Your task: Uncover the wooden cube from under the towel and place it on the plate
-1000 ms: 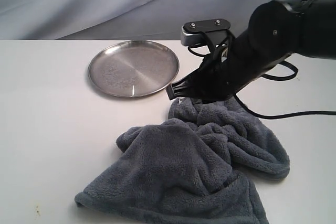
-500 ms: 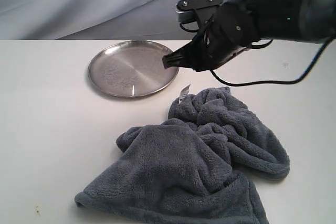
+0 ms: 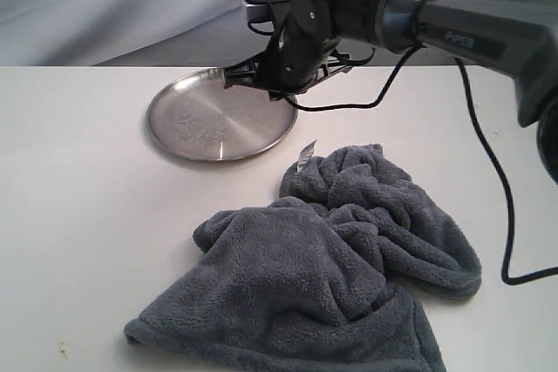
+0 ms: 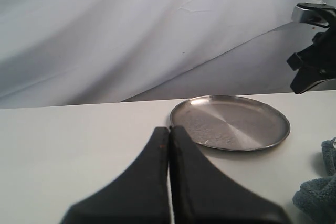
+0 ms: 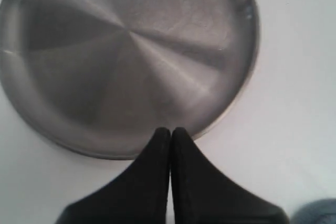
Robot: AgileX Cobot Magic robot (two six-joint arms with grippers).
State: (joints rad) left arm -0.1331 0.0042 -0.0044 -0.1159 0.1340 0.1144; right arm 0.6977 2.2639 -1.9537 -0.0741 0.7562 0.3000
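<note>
Nearest, the towel [image 3: 331,259] lies bunched on the table [image 3: 78,215], on the near side of the plate [image 3: 187,124] and just clear of its rim. Its heap looks as it did a second ago, except that the right gripper [image 3: 231,77] no longer hovers above the fold closest to the plate. The wooden cube shows in no view, so I judge it is still under the cloth. The towel's small white tag [image 3: 305,154] stands up towards the plate; nothing on it can be read. The plate is bare.

The right gripper has swung over the plate's far rim, jaws pressed together on nothing. It came away empty, so the uncovering is still to do. The left gripper [image 4: 169,129], also closed and empty, points at the plate from well off. Beyond the plate, the right arm [image 3: 488,37] carries the word "PIPER".
</note>
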